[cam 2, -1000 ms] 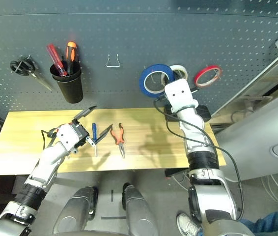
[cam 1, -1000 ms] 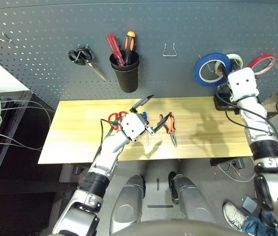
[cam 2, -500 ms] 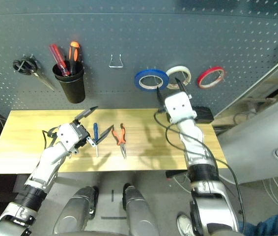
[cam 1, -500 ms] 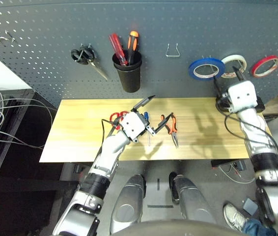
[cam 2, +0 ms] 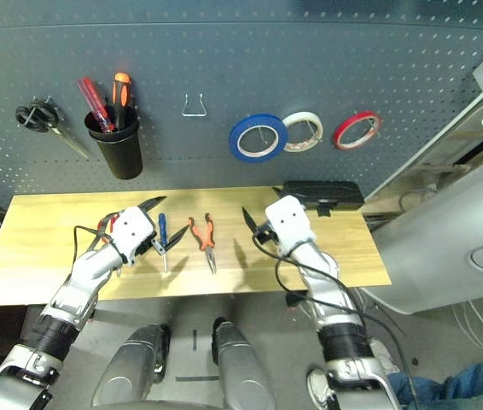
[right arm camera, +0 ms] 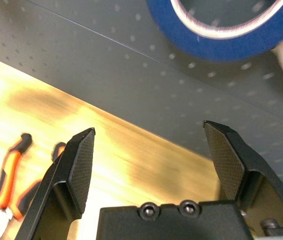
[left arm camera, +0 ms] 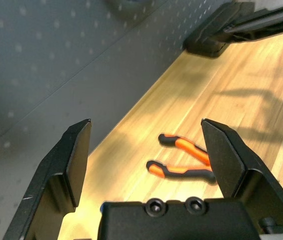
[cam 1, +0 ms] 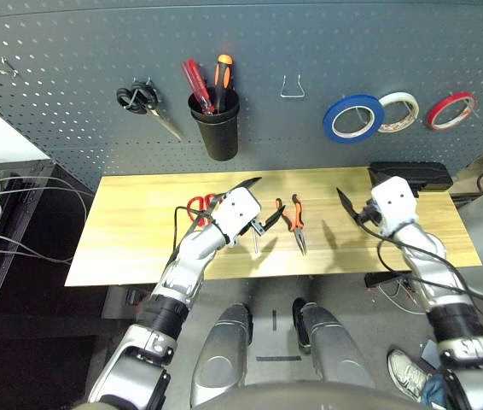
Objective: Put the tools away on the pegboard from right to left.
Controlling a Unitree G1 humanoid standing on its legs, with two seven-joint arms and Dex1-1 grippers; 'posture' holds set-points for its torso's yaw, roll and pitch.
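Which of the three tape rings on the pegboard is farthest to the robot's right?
The red tape ring: the other two, blue and white, hang left of it.

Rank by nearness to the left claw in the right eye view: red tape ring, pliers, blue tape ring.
1. Pliers, on the table just right of the left claw.
2. Blue tape ring, on the pegboard.
3. Red tape ring, farther right there.

Pliers (cam 1: 293, 224) on table (cam 1: 130, 239), right of screwdriver (cam 2: 164, 235).

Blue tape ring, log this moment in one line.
blue tape ring: hung on pegboard | right gripper: open, empty | pliers: on table
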